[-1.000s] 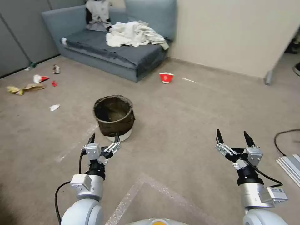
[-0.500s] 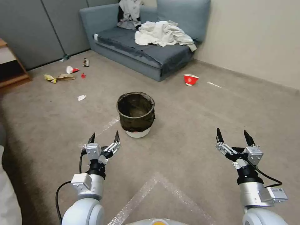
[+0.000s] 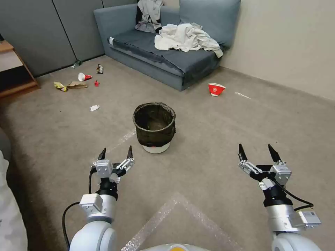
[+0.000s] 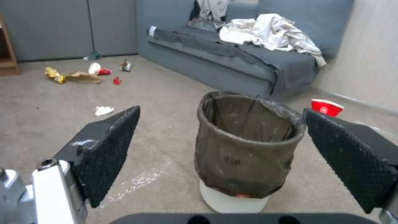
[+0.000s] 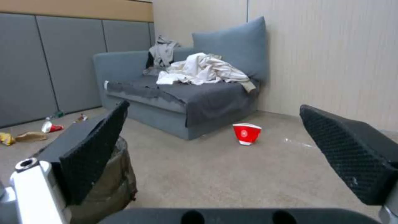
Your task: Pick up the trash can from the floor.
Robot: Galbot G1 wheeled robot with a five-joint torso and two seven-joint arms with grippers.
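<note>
Both arms extend forward and low from the torso, set well apart, with the white forearms rising from the lower edge of the head view. The left gripper (image 3: pixel 116 153) points forward with its two black fingers spread in a V, nothing between them. In the left wrist view, the left gripper (image 4: pixel 232 149) shows its textured pads (image 4: pixel 108 149) wide apart. The right gripper (image 3: pixel 258 152) holds a matching pose, fingers equally spread and empty. In the right wrist view, the right gripper (image 5: pixel 224 158) shows both textured pads (image 5: pixel 350 168) clear of any contact.
</note>
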